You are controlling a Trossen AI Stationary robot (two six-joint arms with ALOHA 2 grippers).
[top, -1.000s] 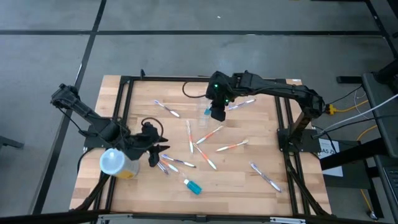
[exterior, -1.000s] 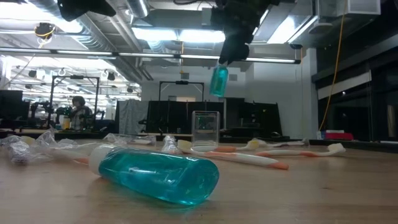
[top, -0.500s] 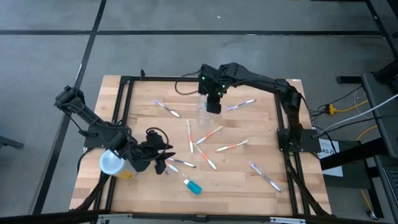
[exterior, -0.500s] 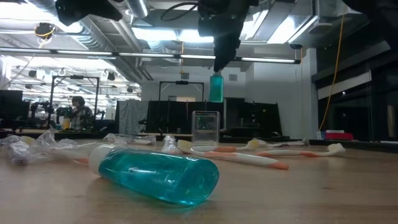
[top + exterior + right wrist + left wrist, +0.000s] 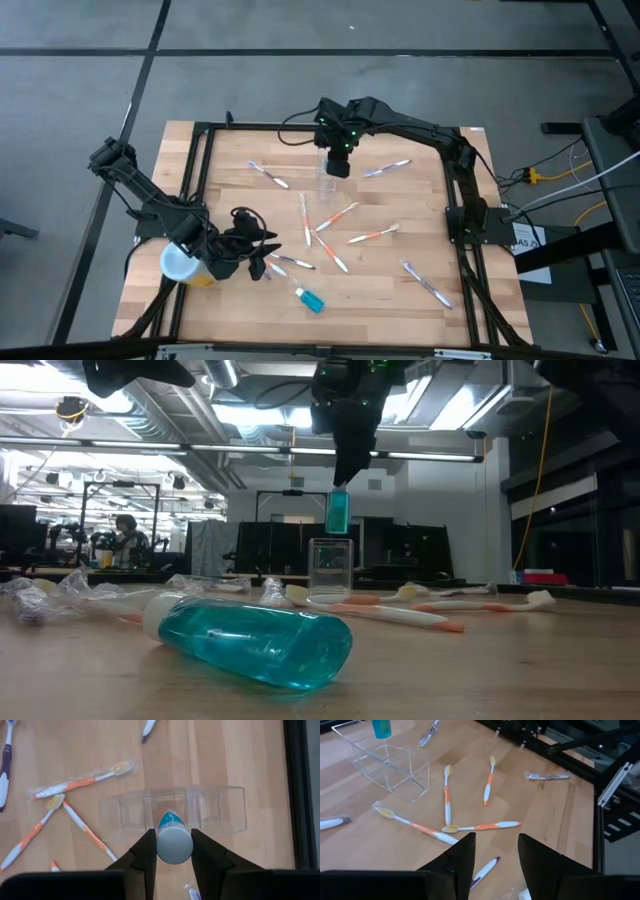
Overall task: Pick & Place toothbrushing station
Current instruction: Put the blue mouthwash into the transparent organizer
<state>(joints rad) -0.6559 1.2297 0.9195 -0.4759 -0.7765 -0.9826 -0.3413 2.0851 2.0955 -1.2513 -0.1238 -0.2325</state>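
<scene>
Right wrist view: right gripper (image 5: 172, 851) clamped on teal bottle (image 5: 174, 840), hanging directly above clear toothbrushing station (image 5: 172, 814) mid-table. Step in hand, judged: insertion. Next: lower straight into middle compartment, then release. Left gripper (image 5: 495, 851) apart, waiting well away from station.

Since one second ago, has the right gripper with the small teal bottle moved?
Yes. The right gripper carried the small teal bottle leftward in the low view, to above the fixed clear plastic holder.
</scene>
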